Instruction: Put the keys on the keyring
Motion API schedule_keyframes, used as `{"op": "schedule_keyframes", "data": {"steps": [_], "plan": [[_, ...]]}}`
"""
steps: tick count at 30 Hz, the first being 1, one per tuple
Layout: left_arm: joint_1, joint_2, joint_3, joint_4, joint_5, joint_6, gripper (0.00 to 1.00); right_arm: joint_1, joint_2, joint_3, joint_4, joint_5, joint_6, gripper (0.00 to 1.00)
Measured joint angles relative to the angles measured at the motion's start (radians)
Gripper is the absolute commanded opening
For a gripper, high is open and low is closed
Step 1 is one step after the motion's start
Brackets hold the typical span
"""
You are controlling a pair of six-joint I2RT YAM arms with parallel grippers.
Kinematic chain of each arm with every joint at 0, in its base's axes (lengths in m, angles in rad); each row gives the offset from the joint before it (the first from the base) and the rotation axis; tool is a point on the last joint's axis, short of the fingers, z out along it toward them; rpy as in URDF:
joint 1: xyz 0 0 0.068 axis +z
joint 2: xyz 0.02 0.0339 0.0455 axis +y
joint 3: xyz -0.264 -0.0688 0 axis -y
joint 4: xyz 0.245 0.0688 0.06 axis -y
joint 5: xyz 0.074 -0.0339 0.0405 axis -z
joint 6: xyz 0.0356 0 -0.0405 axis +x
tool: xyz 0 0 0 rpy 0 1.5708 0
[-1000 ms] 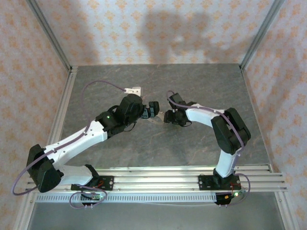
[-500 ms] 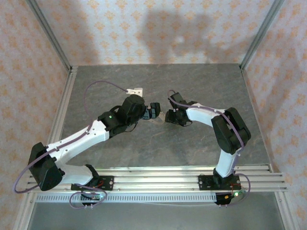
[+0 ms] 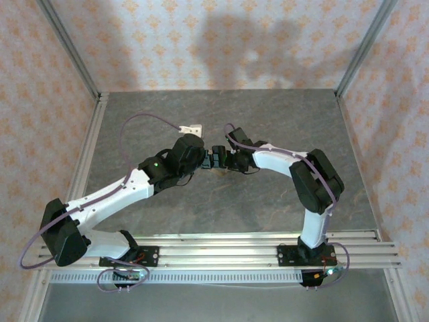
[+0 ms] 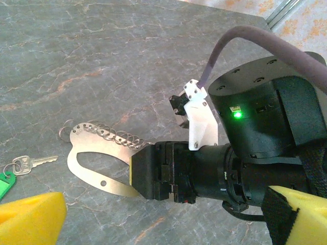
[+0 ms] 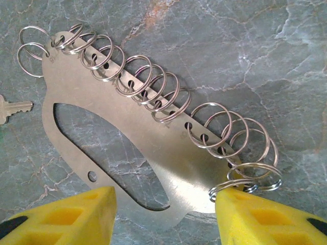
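Currently right claw point(image 5: 173, 217) is apart, its yellow fingertips point(image 5: 76, 217) straddling the lower end of the keyring point(image 5: 153, 148), a flat metal plate with split rings along one edge, flat on the desk point(image 5: 286, 61). The tip at lower right of the frame touches the end ring. Left claw point(image 4: 163, 218) is apart too, holding nothing. Key point(image 4: 31, 163) lies at left edge of frame, just beside the plate.

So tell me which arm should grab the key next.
Probably left. The key lies on the desk, well below the open left gripper, while the right gripper straddles the end of the ring plate, better suited to steadying it.
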Motion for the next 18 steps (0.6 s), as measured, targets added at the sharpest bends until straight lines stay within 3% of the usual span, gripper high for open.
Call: {"op": "schedule_keyframes", "data": {"steps": [8,18], "plan": [[0.000,0.000,0.000,0.000,-0.003,0.000,1.00,0.029,-0.035,-0.021,-0.005,-0.005,0.003,0.53],[0.000,-0.001,0.000,-0.001,-0.036,0.000,1.00,0.028,-0.107,-0.032,-0.085,0.124,-0.061,0.48]]}}
